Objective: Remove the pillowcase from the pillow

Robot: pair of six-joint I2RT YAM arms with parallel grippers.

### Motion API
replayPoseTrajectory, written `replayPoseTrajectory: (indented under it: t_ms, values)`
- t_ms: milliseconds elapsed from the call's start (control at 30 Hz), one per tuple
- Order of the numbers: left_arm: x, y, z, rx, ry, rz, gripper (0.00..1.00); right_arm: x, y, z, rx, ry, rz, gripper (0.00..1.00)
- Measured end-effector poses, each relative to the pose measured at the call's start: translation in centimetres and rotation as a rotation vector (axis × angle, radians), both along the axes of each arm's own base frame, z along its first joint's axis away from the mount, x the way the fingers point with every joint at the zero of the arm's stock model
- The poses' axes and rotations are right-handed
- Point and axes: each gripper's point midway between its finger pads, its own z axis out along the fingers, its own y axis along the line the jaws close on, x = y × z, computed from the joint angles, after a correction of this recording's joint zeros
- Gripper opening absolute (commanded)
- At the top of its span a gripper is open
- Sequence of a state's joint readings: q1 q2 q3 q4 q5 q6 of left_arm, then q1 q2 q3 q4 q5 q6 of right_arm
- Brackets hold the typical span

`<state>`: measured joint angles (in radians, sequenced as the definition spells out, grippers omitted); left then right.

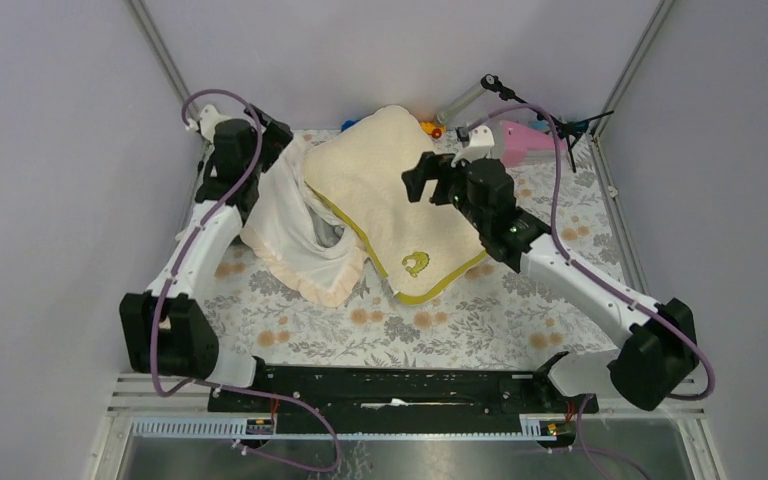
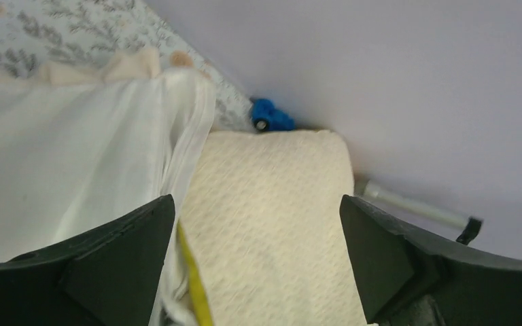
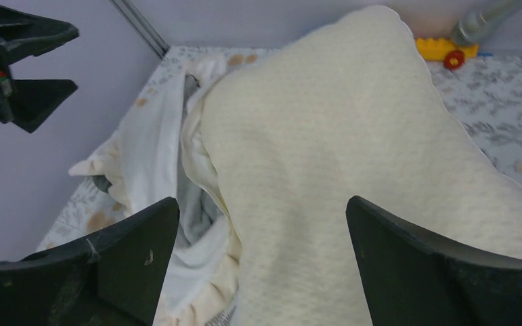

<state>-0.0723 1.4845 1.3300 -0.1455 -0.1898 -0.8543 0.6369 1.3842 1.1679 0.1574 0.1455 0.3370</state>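
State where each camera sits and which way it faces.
Top: above, behind the bases, looking down on the table; both arms show.
Left wrist: above the pillowcase, facing the back wall; open left gripper frames the pillow.
Right wrist: over the pillow, facing the back-left corner; open right gripper shows.
Both wrist views share pillow and pillowcase.

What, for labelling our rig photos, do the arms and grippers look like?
Both the left arm and right arm have white links between bulky black joint housings, with a purple cable looping along each. The left gripper and right gripper are matte black, with two broad wedge-shaped fingers.
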Motion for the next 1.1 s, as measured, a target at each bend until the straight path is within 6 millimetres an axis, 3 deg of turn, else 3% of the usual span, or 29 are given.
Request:
replayPoseTrajectory:
  t_ms: [133,267,367,467,600,667,900,1100]
  values:
    - [-4.0,-1.1,-1.8,0.068,-0.006,-0.034,0.99,-2.4,-3.4,-2.0,-0.025,-0.012,-0.069,1.0]
    - [-6.5,-0.9,-1.4,0.108,-0.089,-0.017,0.99,-2.5,-6.4,-1.3,-0.054,-0.088,-0.181,1.0]
    - [-7.9,-0.6,-2.5,0.14,-0.13,-0.005,0.99,-2.3,-8.8,-2.2,-0.103,-0.106,-0.28,1.0]
    - [-9.2,-0.5,-5.4,0.187,-0.118,-0.008,0.99,-1.7,-12.5,-5.2,-0.126,-0.05,-0.374,0.99]
    - [-10.6,-0.3,-10.0,0.266,-0.06,-0.021,0.99,-0.7,-20.8,-10.2,-0.092,0.077,-0.578,0.99]
    - [-11.1,0.2,-11.4,0.306,-0.036,-0.017,0.99,-1.0,-22.6,-11.6,-0.106,0.11,-0.631,0.99]
    - [-12.6,2.0,-13.7,0.443,-0.023,0.021,0.99,-0.8,-23.2,-12.3,-0.137,0.043,-0.636,0.99]
    - [-13.2,3.2,-14.5,0.569,-0.035,0.041,0.99,-2.8,-24.7,-18.3,-0.309,0.03,-0.623,0.99]
